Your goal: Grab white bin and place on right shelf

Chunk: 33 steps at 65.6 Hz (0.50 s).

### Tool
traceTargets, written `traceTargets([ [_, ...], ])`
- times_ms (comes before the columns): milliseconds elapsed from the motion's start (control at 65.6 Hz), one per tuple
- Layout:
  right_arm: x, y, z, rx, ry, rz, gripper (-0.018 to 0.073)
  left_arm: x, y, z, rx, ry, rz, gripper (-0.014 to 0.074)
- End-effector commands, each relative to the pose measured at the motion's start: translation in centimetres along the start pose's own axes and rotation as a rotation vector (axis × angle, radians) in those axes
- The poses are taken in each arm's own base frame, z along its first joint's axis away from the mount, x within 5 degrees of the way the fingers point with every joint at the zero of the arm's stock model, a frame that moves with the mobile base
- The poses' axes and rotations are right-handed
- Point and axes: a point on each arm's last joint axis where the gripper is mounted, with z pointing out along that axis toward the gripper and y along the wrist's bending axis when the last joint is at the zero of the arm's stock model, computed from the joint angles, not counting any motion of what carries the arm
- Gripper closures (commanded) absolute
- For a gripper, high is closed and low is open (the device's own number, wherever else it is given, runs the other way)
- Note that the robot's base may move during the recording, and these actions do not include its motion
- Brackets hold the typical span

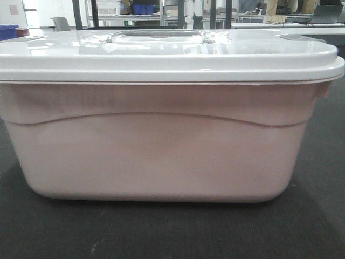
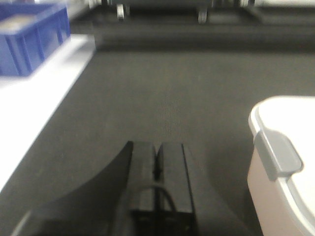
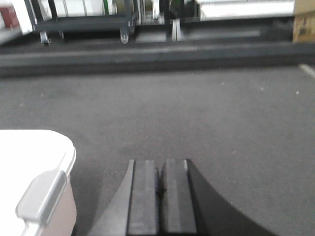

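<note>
The white bin (image 1: 161, 156) fills the front view. It is pale pinkish with a curved ridge, a glossy white lid (image 1: 161, 54) and a moulded handle (image 1: 156, 35), and it stands on dark carpet. Its left corner with a grey latch (image 2: 276, 156) shows at the right of the left wrist view. Its right corner (image 3: 34, 196) shows at the lower left of the right wrist view. My left gripper (image 2: 157, 147) is shut and empty, left of the bin. My right gripper (image 3: 160, 164) is shut and empty, right of the bin. The right shelf is out of view.
A blue crate (image 2: 30, 39) sits on a white surface (image 2: 29, 103) to the far left. Wheeled dark carts (image 3: 83, 22) and a raised dark edge (image 3: 157, 54) lie ahead. Desks, a chair (image 1: 60, 23) and racks stand behind the bin. A cardboard box (image 3: 304, 27) is at the far right.
</note>
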Motion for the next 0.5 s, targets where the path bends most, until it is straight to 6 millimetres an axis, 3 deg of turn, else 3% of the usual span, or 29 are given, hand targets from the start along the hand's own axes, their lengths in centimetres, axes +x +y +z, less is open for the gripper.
traceTargets([
  [0,-3.8,0.3,2.2,-0.003,0.024,0.006,0.052,-3.3,0.2,1.4,-0.004,0.054,0.003,0.0713],
  [107,-5.0,0.4,5.4,-0.016,0.252,0.009,0.052,-5.0,0.4,3.8,-0.007,0.189,0.017,0.0713],
  [229,-5.0,0.5,9.1,-0.034,0.568,0.016,0.052,-5.8,0.5,6.7,0.001,0.324,0.016,0.0713],
  [381,-3.1,0.1,13.5,-0.045,0.897,0.034,0.052,-4.7,0.5,10.3,0.008,0.456,0.016,0.0713],
  [488,-1.3,-0.3,15.9,-0.043,1.03,0.049,0.052,-3.3,0.4,12.7,0.018,0.558,0.009,0.0713],
])
